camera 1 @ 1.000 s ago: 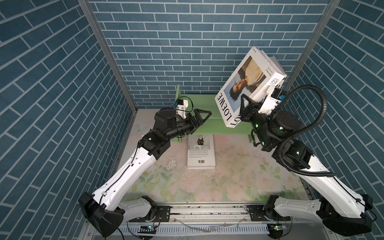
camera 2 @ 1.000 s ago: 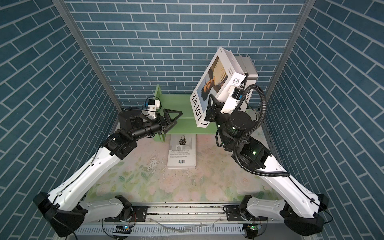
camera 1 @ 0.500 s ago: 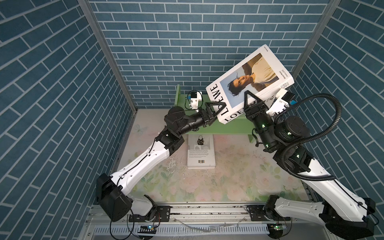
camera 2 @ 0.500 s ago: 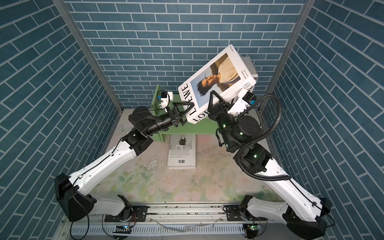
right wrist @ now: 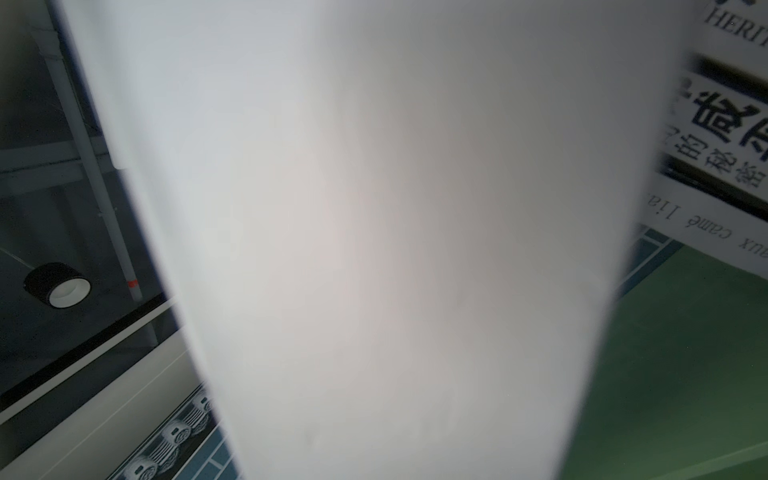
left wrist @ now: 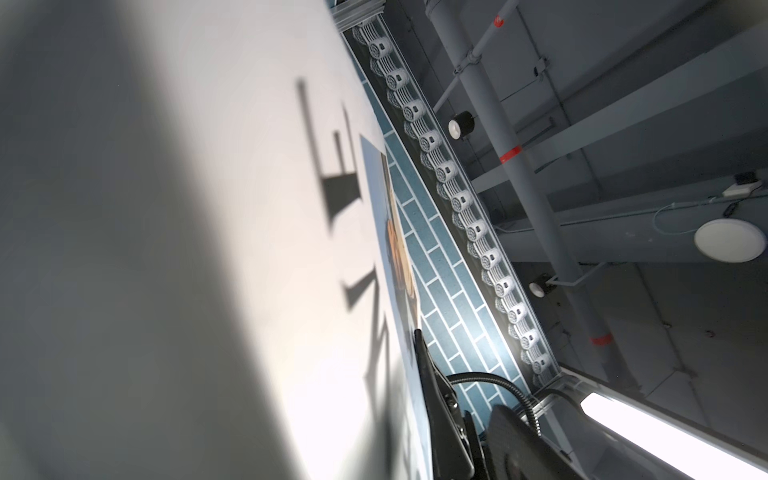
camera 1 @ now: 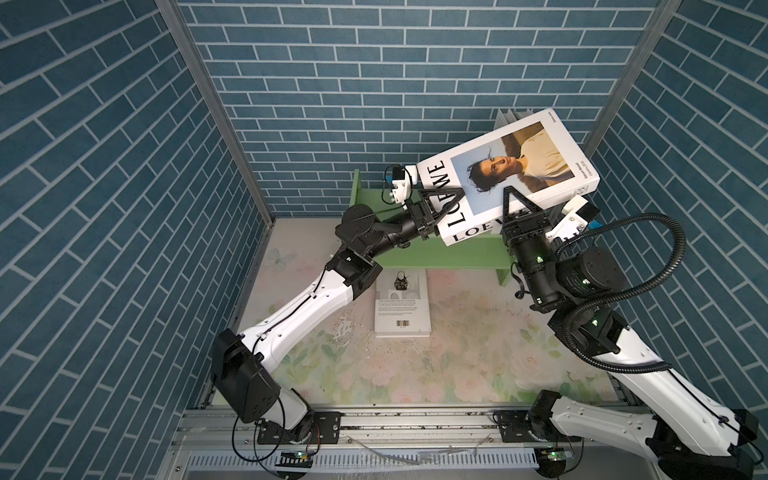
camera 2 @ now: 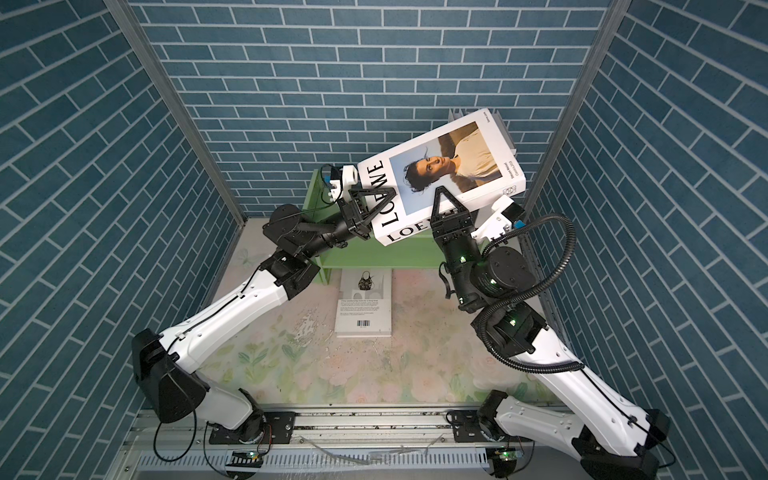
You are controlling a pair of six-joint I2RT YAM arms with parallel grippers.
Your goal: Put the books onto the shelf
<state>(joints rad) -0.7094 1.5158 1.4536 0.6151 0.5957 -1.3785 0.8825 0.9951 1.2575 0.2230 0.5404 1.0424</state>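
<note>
We see right claw (camera 1: 511, 196) grasping tilted LOEWE book (camera 1: 513, 166), left claw (camera 1: 451, 197) astride its corner, grip we cannot tell, book partly masking green shelf (camera 1: 465, 254), white book (camera 1: 402, 305) flat on surface (camera 1: 465, 357).

The shelf (camera 1: 457, 254) stands at the back of the bench (camera 1: 465, 357). A large book (camera 1: 511, 166) hangs tilted above the shelf's right half, with other books (camera 1: 508, 117) standing behind it. A second book (camera 1: 402, 309) lies flat on the bench, just before the shelf.
</note>
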